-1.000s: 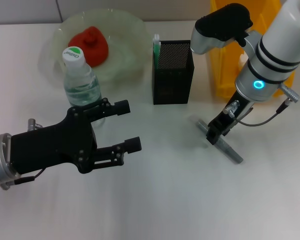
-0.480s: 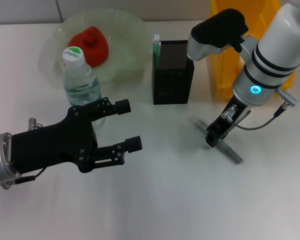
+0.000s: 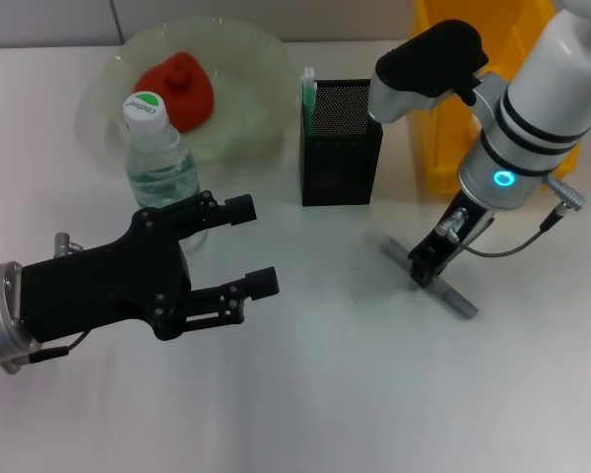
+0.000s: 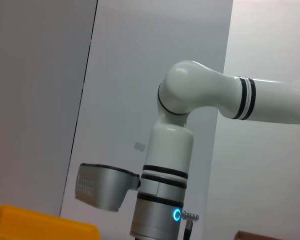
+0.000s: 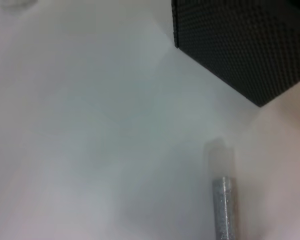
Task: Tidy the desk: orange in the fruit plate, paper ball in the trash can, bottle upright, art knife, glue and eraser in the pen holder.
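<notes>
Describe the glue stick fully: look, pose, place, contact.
The glue is a thin grey pen-shaped stick with a dull, faintly speckled surface, lying flat and diagonal on the white desk, in front of and to the right of the black mesh pen holder. The right pincer sits over its middle; its fingers are closing.

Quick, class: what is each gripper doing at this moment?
Left gripper: open, holding nothing, beside the bottle.
Right gripper: down at the glue; fingers closing.

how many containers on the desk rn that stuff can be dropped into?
3. Fruit plate at the far left, holding the orange; pen holder at centre, with the art knife standing in it; trash can far right, partly hidden behind the right arm.
</notes>
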Robot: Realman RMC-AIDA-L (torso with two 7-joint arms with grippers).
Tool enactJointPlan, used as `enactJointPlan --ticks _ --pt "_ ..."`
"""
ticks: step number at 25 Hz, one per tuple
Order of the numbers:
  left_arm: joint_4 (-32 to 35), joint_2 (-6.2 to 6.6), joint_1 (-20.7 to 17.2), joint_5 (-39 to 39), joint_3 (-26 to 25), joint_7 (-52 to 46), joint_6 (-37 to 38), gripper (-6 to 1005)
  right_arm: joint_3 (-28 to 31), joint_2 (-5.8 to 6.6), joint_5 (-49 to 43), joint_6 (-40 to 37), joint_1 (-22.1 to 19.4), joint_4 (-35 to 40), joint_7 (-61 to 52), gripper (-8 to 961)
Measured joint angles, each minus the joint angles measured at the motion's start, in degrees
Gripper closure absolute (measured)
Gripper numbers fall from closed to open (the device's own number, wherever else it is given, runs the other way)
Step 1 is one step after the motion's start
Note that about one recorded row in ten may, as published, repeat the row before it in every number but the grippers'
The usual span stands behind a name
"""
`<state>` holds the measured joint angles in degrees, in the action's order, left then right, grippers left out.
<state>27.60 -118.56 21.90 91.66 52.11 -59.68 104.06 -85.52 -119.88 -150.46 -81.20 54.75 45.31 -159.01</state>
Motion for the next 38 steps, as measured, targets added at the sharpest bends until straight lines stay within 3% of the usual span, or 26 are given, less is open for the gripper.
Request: enactJointPlan --ticks 2,4,5,8,9,10,13,14,15,17,19,20,21,22,25,29,38 --pt "0.0 0.0 0.0 -0.01 0.0 0.0 0.0 195 0.01 0.0 0.0 0.06 -0.42 1.12 0.01 779" --pt "0.0 -0.01 0.02 -0.01 0.01 0.0 0.0 195 0.05 0.06 1.74 0.43 -4.31 8.91 0.58 803" --pt "0.0 0.0 -0.01 -0.02 0.0 0.0 0.0 195 0.05 0.06 1.74 0.43 -4.31 8.91 0.58 805" --pt "0.0 0.0 -0.05 -0.02 -0.04 0.0 0.0 194 0.91 0.4 8.93 2.86 -11.49 20.82 4.52 811" --pt "0.0 0.0 -0.11 -0.01 -0.13 0.0 -0.02 194 2.44 0.5 15.21 5.85 -16.85 27.4 8.7 813" --pt "0.0 0.0 -0.11 -0.01 -0.13 0.0 -0.02 194 2.44 0.5 15.21 5.85 -16.85 27.4 8.7 813" --pt "0.0 0.0 -0.23 -0.02 -0.3 0.0 -0.01 194 6.06 0.49 27.23 10.81 -22.46 30.45 17.19 814" --pt "0.0 0.0 -0.23 -0.02 -0.3 0.0 -0.01 194 8.4 0.52 38.47 13.14 -25.16 28.75 25.58 815" --pt "0.0 0.0 -0.29 -0.01 -0.42 -0.02 -0.01 194 8.4 0.52 38.47 13.14 -25.16 28.75 25.58 815" --pt "0.0 0.0 -0.28 0.0 -0.44 -0.09 0.0 194 10.87 0.57 48.53 14.09 -26.64 24.2 35.2 816" --pt "0.0 0.0 -0.3 0.0 -0.44 -0.1 0.0 194 14.44 0.61 61.79 14.1 -27.03 13.8 50.59 816" --pt "0.0 0.0 -0.3 0.0 -0.44 -0.1 0.0 194 14.44 0.61 61.79 14.1 -27.03 13.8 50.59 816" --pt "0.0 0.0 -0.32 0.01 -0.44 -0.14 0.0 194 16.14 0.65 67.92 13.9 -26.51 6.82 60.23 817" --pt "0.0 0.0 -0.29 0.01 -0.44 -0.2 0.0 194 16.14 0.65 67.92 13.9 -26.51 6.82 60.23 817" --pt "0.0 0.0 -0.12 0.01 -0.44 -0.27 0.0 194 18.04 0.66 74.22 13.98 -25.92 -2.12 75.72 818" --pt "0.0 0.0 0.07 0.01 -0.44 -0.31 0.0 194 18.47 0.61 79.34 14.85 -25.71 -8.21 89.89 817" --pt "0.04 0.0 0.49 0.01 -0.42 -0.3 -0.1 194 17.83 0.51 80.52 20.03 -22.63 -15.31 97.49 820"
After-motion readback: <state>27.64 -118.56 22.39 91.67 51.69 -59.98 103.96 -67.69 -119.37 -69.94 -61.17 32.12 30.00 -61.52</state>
